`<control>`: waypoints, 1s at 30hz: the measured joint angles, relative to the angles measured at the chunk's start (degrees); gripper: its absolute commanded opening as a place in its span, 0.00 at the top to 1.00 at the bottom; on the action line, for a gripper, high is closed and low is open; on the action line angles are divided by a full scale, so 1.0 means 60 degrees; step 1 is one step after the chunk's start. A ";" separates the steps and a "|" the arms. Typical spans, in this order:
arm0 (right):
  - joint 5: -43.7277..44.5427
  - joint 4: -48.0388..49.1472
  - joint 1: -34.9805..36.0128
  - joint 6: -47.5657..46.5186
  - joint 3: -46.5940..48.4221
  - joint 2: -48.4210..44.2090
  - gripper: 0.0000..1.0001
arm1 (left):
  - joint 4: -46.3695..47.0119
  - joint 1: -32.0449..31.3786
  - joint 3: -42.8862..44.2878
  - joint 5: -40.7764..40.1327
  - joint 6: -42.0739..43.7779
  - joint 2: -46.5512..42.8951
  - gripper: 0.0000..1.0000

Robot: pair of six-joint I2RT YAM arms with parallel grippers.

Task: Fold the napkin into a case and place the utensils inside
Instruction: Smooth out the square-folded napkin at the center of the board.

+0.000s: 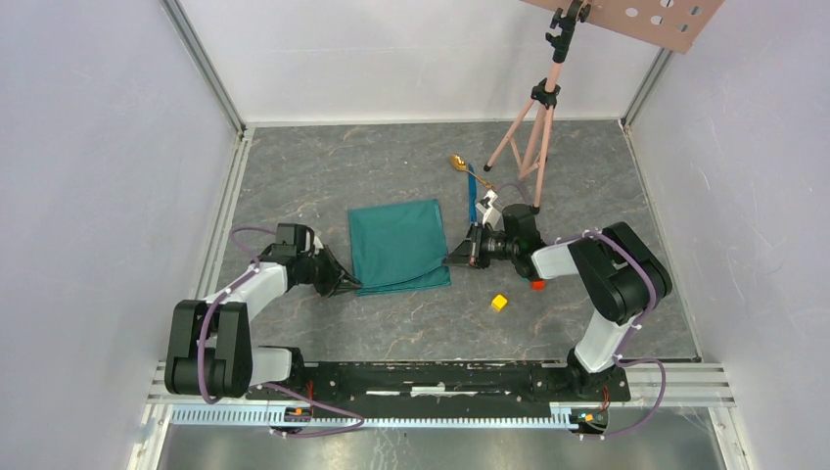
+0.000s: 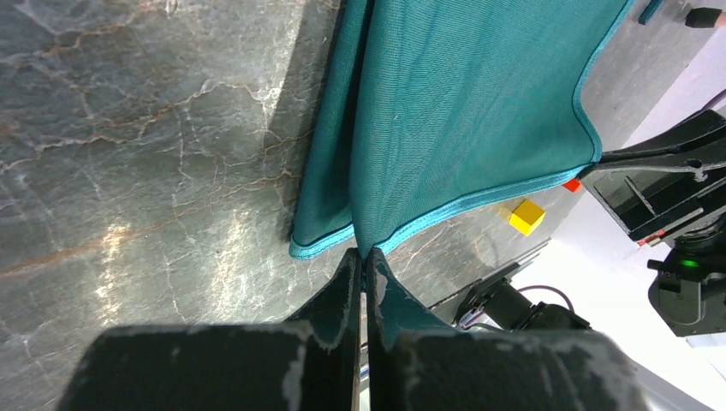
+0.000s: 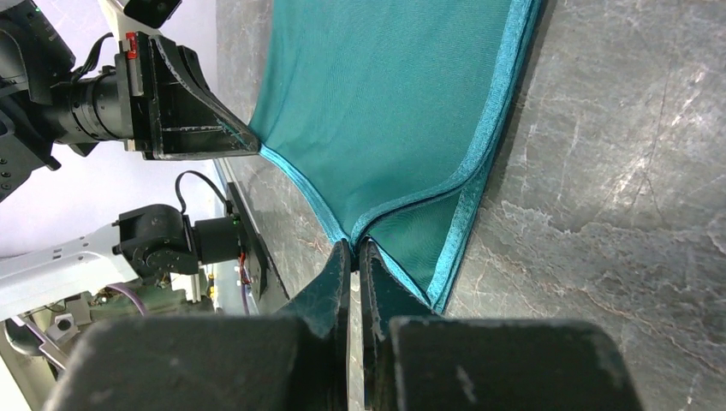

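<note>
Behind the right arm, at the far side of the table (image 1: 294, 166), I see a pink tripod (image 1: 533, 127), with the gold spoon (image 1: 457, 163) and blue knife (image 1: 473, 191) just left of its legs. A yellow cube (image 1: 499, 302) and a red cube (image 1: 537, 285) sit near the right wrist. Both arms reach low and inward. The left gripper (image 2: 363, 257) is clamped on the near-left corner of the napkin (image 1: 396, 245), the right gripper (image 3: 354, 248) on its near-right corner. The folded cloth lies mid-table between them.
</note>
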 measured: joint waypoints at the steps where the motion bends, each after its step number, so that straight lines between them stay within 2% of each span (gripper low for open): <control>1: 0.0000 0.0007 0.0000 -0.0011 -0.0025 -0.0022 1.00 | -0.0044 0.0000 -0.0011 -0.0044 0.0000 -0.0036 0.98; 30: -0.0036 0.0080 0.0022 -0.0171 -0.0310 0.0240 1.00 | -0.0408 -0.0153 -0.0015 -0.0452 0.0000 0.0335 0.95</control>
